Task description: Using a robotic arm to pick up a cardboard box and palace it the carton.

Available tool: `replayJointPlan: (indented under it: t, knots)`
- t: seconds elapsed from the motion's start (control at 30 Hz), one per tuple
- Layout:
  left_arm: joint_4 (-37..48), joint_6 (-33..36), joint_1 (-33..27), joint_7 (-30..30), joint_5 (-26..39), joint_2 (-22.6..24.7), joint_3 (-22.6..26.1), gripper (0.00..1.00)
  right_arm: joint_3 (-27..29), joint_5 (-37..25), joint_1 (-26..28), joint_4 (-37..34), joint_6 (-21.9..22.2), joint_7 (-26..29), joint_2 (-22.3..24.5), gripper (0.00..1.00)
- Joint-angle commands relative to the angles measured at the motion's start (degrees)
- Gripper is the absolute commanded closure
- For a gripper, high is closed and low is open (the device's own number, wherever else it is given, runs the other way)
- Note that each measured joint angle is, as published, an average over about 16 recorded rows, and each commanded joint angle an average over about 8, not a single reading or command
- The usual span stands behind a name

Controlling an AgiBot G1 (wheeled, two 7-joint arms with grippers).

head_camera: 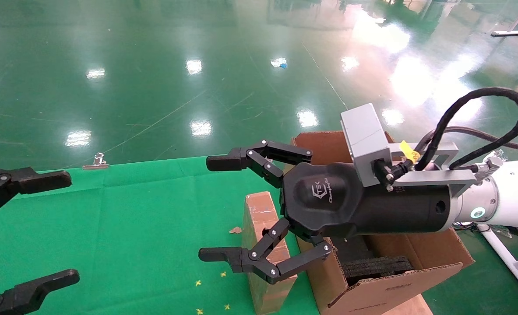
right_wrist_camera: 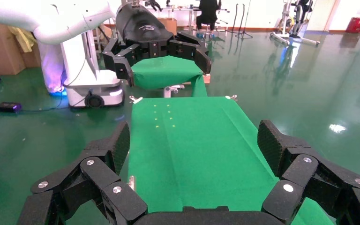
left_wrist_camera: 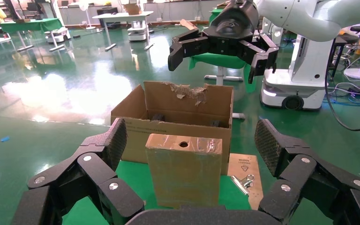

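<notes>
A glossy green floor (head_camera: pixel 153 74) fills the room, mirroring rows of ceiling lights as bright white patches. A green cloth (head_camera: pixel 123 227) covers the work table, held by two metal clips (head_camera: pixel 96 162) at its far edge. Farther back in the left wrist view stand a white table (left_wrist_camera: pixel 119 21) and another table draped in green (left_wrist_camera: pixel 30 26). A red crate (right_wrist_camera: pixel 357 24) sits by the far wall.

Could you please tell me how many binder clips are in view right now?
3: two clips at the far edge of the green cloth; another on the brown sheet beside the box. Others may be hidden behind the carton.
</notes>
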Motion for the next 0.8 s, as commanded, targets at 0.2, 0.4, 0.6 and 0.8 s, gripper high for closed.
replayJointPlan:
  t: [0.2, 0.4, 0.6, 0.8]
  knots:
    - [0.0, 0.0, 0.0, 0.0, 0.0, 0.0, 0.0, 0.0, 0.0, 0.0, 0.0, 0.0, 0.0, 0.0, 0.0, 0.0]
    - [0.0, 0.0, 0.0, 0.0, 0.0, 0.0, 0.0, 0.0, 0.0, 0.0, 0.0, 0.0, 0.0, 0.0, 0.0, 0.0]
    - [0.02, 0.0, -0.01, 0.01, 0.0, 0.0, 0.01, 0.0, -0.54, -0.92, 0.17, 0.27, 0.19, 0.41, -0.15, 0.0]
    - [0.05, 0.01, -0.03, 0.03, -0.02, 0.0, 0.04, 0.0, -4.34, -7.9, 3.22, 2.09, 0.95, 3.83, -1.27, 0.0]
